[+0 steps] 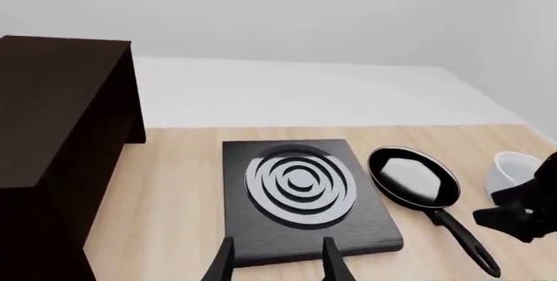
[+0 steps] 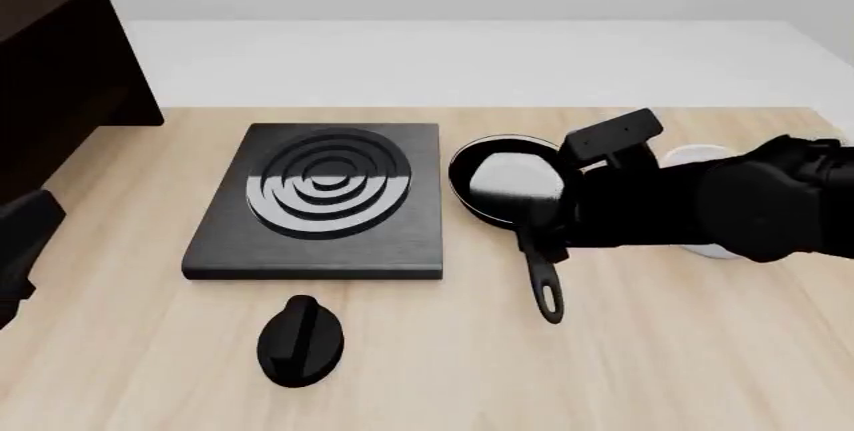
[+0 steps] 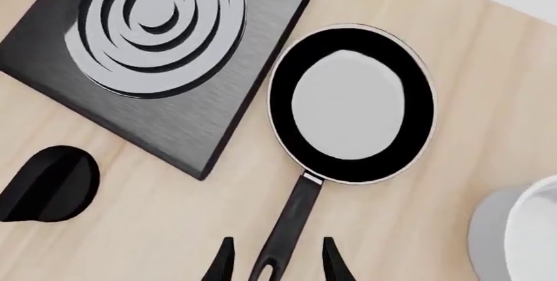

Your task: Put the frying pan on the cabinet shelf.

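Note:
The frying pan [image 3: 348,102] lies flat on the wooden table, just right of the stove plate, its handle [image 3: 291,222] pointing toward me. It also shows in the front view [image 2: 501,186] and the left wrist view [image 1: 413,177]. My right gripper [image 3: 278,265] is open above the handle's end, one finger on each side, not closed on it. My left gripper [image 1: 278,268] is open and empty at the far left, well away from the stove plate. The dark brown cabinet [image 1: 52,98] stands at the far left [image 2: 54,51]; only its top and side show.
A square black stove plate [image 2: 320,201] with rings sits mid-table. A white bowl [image 1: 513,170] stands right of the pan, half hidden by my right arm [image 2: 707,206]. A black knob-like object [image 2: 304,341] lies in front of the stove plate.

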Controlling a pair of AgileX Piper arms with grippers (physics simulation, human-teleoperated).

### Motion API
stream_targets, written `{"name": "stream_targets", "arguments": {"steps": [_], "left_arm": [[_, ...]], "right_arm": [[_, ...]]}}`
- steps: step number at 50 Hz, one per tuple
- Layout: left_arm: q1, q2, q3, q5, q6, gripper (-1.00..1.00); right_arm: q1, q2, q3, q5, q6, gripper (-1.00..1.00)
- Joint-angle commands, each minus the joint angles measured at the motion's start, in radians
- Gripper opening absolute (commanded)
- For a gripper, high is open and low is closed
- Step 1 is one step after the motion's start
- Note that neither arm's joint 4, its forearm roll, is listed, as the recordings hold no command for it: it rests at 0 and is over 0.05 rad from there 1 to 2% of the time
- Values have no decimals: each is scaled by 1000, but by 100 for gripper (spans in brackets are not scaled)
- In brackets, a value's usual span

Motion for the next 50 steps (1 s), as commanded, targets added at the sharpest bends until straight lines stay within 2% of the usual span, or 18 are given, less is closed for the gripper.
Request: {"name": "stream_targets", "arguments": {"steps": [1,5,10,25,35,50], "left_arm": [[-3,-1,2,-2,15,100],[-5,-1,10,-8,18,100],[-5,-14,4,-5,31,100],[-4,-12,-2,2,20,100],[-6,-9,-2,2,19,100],[-7,-4,19,-20,18,100]], "right_arm": [[-5,50,30,-70,21,100],[-6,55,37,-85,51,100],[-4,78,39,-83,36,100],[-18,133,89,-155,82,100],[-22,179,109,-198,87,100],[-25,229,92,-207,81,100]]}}
